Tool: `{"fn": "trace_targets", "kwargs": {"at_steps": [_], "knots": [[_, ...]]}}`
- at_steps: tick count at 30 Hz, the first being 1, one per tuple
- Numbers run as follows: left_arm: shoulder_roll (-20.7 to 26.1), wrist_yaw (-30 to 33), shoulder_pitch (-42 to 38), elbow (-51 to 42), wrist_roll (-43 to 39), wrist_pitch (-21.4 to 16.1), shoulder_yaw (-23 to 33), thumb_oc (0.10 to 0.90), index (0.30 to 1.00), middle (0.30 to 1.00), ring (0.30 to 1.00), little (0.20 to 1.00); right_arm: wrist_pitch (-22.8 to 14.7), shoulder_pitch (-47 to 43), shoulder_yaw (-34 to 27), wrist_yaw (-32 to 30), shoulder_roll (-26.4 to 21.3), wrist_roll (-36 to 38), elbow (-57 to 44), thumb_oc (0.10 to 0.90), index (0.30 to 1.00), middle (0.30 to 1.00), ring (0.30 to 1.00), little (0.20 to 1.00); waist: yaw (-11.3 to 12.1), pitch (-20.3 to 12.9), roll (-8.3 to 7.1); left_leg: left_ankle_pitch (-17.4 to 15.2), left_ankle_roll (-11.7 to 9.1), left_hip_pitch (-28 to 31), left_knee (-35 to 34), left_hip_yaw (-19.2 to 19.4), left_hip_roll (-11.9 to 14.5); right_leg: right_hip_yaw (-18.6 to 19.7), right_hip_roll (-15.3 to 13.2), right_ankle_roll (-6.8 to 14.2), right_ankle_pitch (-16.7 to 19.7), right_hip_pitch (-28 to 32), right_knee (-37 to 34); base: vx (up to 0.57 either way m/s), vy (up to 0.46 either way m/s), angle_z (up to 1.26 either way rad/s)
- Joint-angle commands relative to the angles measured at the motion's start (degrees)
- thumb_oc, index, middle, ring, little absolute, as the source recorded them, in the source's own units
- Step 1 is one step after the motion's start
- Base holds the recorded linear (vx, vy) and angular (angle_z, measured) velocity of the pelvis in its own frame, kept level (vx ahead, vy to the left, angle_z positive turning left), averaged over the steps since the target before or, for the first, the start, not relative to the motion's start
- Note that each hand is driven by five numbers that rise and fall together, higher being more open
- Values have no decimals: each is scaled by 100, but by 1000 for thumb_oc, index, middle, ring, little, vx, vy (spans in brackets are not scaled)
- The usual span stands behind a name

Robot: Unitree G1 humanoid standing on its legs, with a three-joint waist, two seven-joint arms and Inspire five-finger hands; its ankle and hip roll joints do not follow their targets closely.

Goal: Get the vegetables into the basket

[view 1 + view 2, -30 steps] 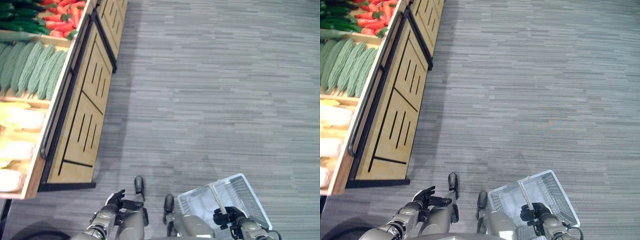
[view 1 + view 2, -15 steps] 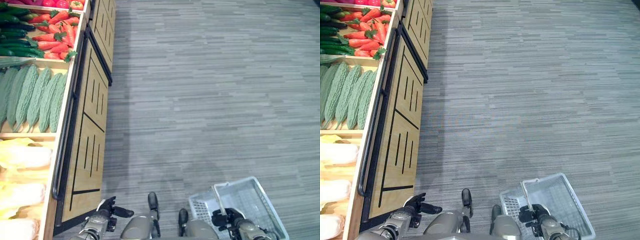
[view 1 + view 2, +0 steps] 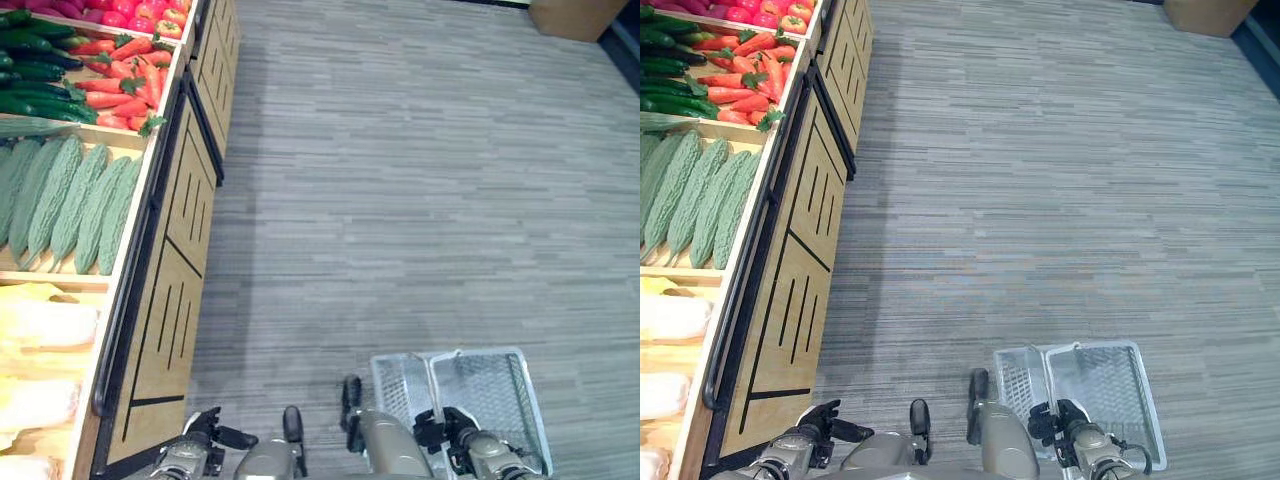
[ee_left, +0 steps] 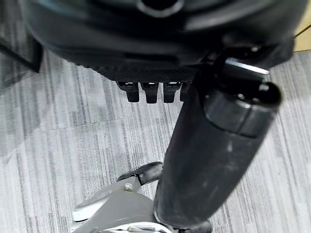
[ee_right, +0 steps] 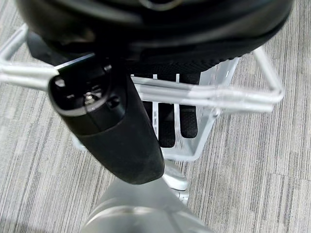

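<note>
My right hand (image 3: 447,437) hangs low at the right, shut on the white handle (image 5: 209,94) of a white wire basket (image 3: 487,393). In the right wrist view its fingers (image 5: 167,127) curl over that bar. Nothing lies in the basket. My left hand (image 3: 203,448) hangs low at the left, close to the stand's foot, holding nothing, thumb (image 4: 214,150) sticking out. The vegetables lie in the wooden stand (image 3: 170,250) on my left: green bitter gourds (image 3: 70,200), carrots (image 3: 125,85), cucumbers (image 3: 30,80), pale cabbages (image 3: 40,330) and red produce (image 3: 140,12).
Grey striped floor (image 3: 420,180) stretches ahead and to the right of the stand. A black rail (image 3: 135,270) runs along the stand's front edge. A brown box (image 3: 580,15) stands at the far right corner.
The whole picture has shifted, so the camera has moved along the stand. The basket has swung squarer under my right hand. My left hand sits lower in view.
</note>
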Motion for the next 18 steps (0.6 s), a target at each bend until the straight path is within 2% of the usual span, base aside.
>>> {"fn": "trace_targets", "kwargs": {"at_steps": [1, 6, 10, 11, 15, 17, 18], "knots": [[-10, 75, -80, 49, 139, -127, 57, 900, 1000, 1000, 1000, 1000, -30, 106, 81, 111, -121, 81, -5, 400, 300, 300, 300, 300, -34, 153, 249, -252, -129, -72, 15, -40, -96, 515, 155, 244, -238, -253, 173, 117, -130, 8], [-77, 80, -56, 164, 141, -88, 109, 900, 1000, 1000, 1000, 1000, 8, 143, 73, 129, -131, 0, 82, 400, 300, 300, 300, 300, -17, -22, 242, -372, -200, 96, 0, -286, -85, 319, 70, 139, -81, 86, -217, 202, -200, 23], [-152, 89, -27, 154, 74, -90, 112, 900, 1000, 1000, 1000, 1000, -16, 109, 139, 125, -191, -68, 20, 400, 300, 300, 300, 300, -8, -108, 317, -407, -276, 144, 71, -419, 4, 184, 111, 33, -209, 211, -174, 222, -236, 23], [-214, 67, -53, 160, -74, -85, 139, 900, 1000, 1000, 1000, 1000, -45, 71, 144, 98, -241, -14, -80, 400, 300, 300, 300, 300, -23, -140, 344, -429, -385, 124, 187, -507, 104, 16, 136, -72, -359, 309, -174, 247, -289, 30], [-264, 65, -114, 148, -138, -77, 100, 900, 1000, 1000, 1000, 1000, -61, 56, 143, 80, -291, 37, -81, 400, 300, 300, 300, 300, -85, -122, 340, -447, -529, 3, 493, -530, 215, -172, 160, -187, -525, 447, -213, 212, -238, 33], [-282, 42, -140, 127, -164, -85, 103, 900, 1000, 1000, 1000, 1000, -54, 90, 152, 95, -313, 19, -55, 400, 300, 300, 300, 300, -109, -76, 305, -407, -663, -196, 1121, -485, 264, -256, 178, -288, -654, 581, -207, 159, -158, 37], [-291, 28, -164, 96, -195, -85, 84, 900, 1000, 1000, 1000, 1000, -48, 120, 152, 107, -328, 22, -38, 400, 300, 300, 300, 300, -134, 9, 271, -244, -792, -528, 1853, -432, 313, -366, 165, -368, -722, 746, -239, 134, -143, 52]]}}
